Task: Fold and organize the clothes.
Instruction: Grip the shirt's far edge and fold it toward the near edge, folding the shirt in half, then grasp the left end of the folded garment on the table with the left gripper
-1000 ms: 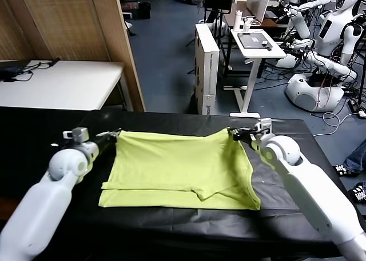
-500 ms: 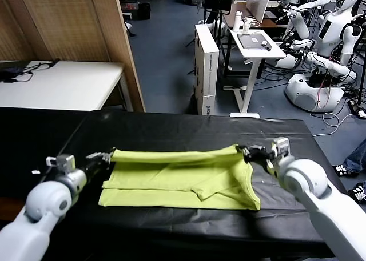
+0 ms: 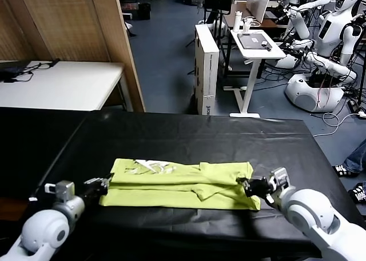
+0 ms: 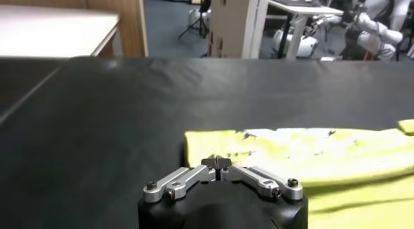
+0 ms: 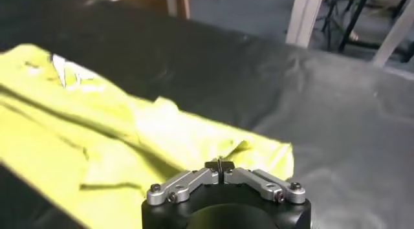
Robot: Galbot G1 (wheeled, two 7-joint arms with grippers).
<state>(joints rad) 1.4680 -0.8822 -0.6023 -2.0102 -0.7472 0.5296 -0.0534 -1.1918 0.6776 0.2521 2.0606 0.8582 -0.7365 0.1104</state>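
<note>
Black table (image 3: 189, 138) is carrying the T-shirt (image 3: 183, 184), already folded once lengthwise. I'm keeping left pincer (image 3: 104, 184) and right pincer (image 3: 245, 185) clenched at its ends; crosswise folds are, I judge, remaining.

no legible text, white shirt print (image 3: 150, 166) unreadable

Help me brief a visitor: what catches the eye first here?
A lime T-shirt, folded into a long band with white print showing on top, lies on the black table. The left end effector and right end effector sit shut at its two near corners.
</note>
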